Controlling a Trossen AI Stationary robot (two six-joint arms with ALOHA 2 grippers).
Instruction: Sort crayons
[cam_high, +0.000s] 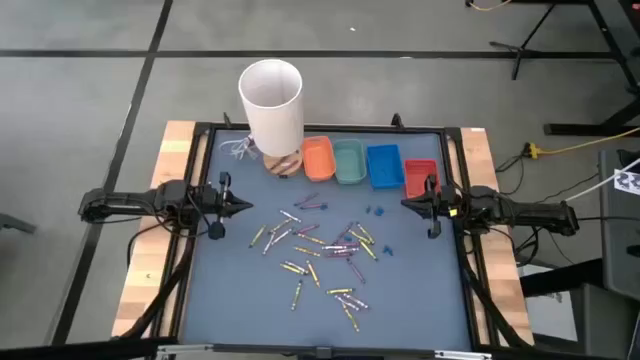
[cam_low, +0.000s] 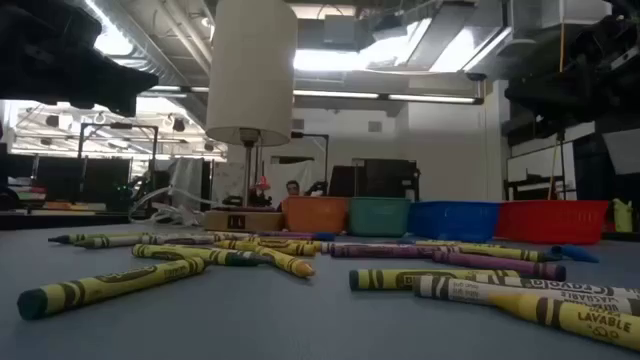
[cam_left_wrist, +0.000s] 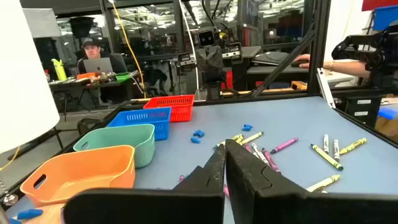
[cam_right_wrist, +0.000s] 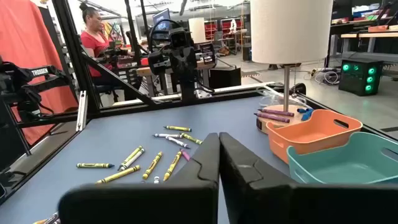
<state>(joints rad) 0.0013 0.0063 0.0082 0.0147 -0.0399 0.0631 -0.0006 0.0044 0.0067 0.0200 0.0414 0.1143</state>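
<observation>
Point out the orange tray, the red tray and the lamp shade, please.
orange tray (cam_high: 318, 158): high view, bare inside floor.
red tray (cam_high: 419, 177): high view, its inside.
lamp shade (cam_high: 273, 100): high view, its white side wall.

Light is even and fairly bright from ceiling strip lights over my worktop; shadows there are soft and short. Low view: bright glare around the white lampshade, nearest crayons blurred. My wrist views: close dark fingers soft, background sharper.
</observation>
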